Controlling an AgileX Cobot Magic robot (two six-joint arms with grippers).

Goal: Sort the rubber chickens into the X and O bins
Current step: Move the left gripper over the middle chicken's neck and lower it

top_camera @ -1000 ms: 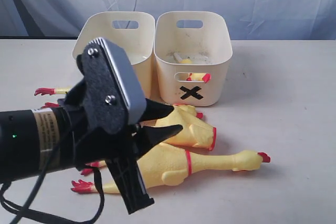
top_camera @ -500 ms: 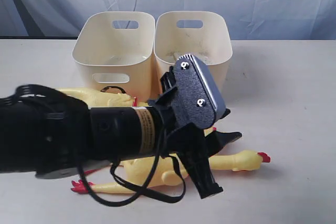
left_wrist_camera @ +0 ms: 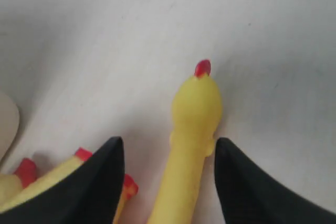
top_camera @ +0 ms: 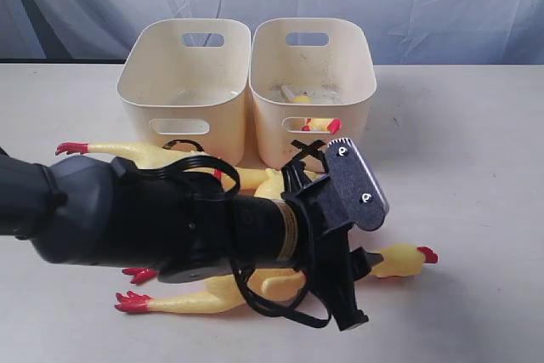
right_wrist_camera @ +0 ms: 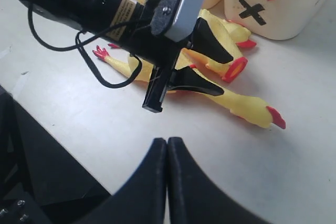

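Found left gripper (left_wrist_camera: 167, 148) half open, holding nothing, astride the neck of the front whole chicken (left_wrist_camera: 195, 103) lying on the table (top_camera: 476, 210). Right gripper (right_wrist_camera: 167, 142) pressed together, empty, hanging clear. Judged barely begun: a loose head (top_camera: 320, 125) poking through the X bin (top_camera: 357, 48) handle slot, perhaps another piece inside, with headless body (right_wrist_camera: 223, 27) and second chicken (top_camera: 127, 152) left unsorted on the table.

whole rubber chicken (left_wrist_camera: 191, 129): neck between left end effector (left_wrist_camera: 167, 145) fingers, head past tips | headless body (right_wrist_camera: 223, 32): beside one finger, on tabletop (left_wrist_camera: 105, 35) | X bin (top_camera: 313, 82): farther off that side, O bin (top_camera: 183, 82) touching alongside
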